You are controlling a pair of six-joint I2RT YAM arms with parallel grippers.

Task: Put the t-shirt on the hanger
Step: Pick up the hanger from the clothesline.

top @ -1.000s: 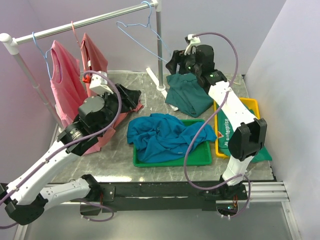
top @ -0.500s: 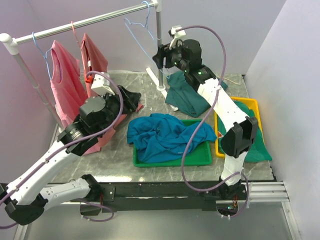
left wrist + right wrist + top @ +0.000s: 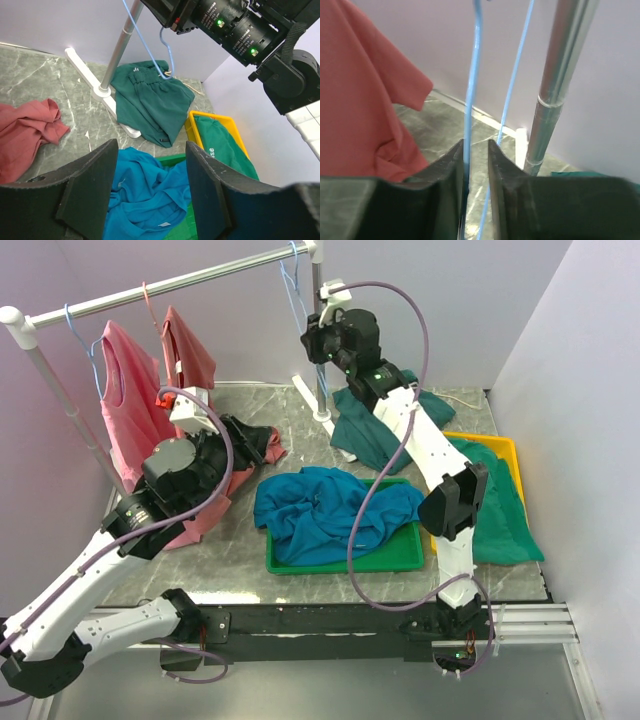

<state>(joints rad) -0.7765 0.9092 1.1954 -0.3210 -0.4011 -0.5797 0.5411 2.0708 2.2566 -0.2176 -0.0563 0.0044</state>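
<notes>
The teal-blue t-shirt [image 3: 320,510] lies crumpled in the green tray [image 3: 400,555]; the left wrist view shows the t-shirt [image 3: 145,200] below and beyond the fingers. The light-blue wire hanger [image 3: 291,278] hangs edge-on from the right end of the rack rod. My right gripper [image 3: 310,343] is raised at the hanger. In the right wrist view its jaws [image 3: 475,145] stand narrow around one hanger wire [image 3: 472,75], which lies against the left finger with a slim gap to the right finger. My left gripper [image 3: 255,445] hovers open and empty left of the tray [image 3: 152,147].
The rack's upright pole [image 3: 320,390] stands just right of the hanger. Pink and red tops [image 3: 125,390] hang at the rod's left end. A dark green shirt [image 3: 375,430] lies by the pole base, another in the yellow tray [image 3: 505,445]. Red cloth [image 3: 25,120] lies under the left arm.
The right arm rose and swung left from the dark green shirt to the hanger, and its jaws narrowed around the wire. The hanger turned edge-on. The left gripper closed slightly.
</notes>
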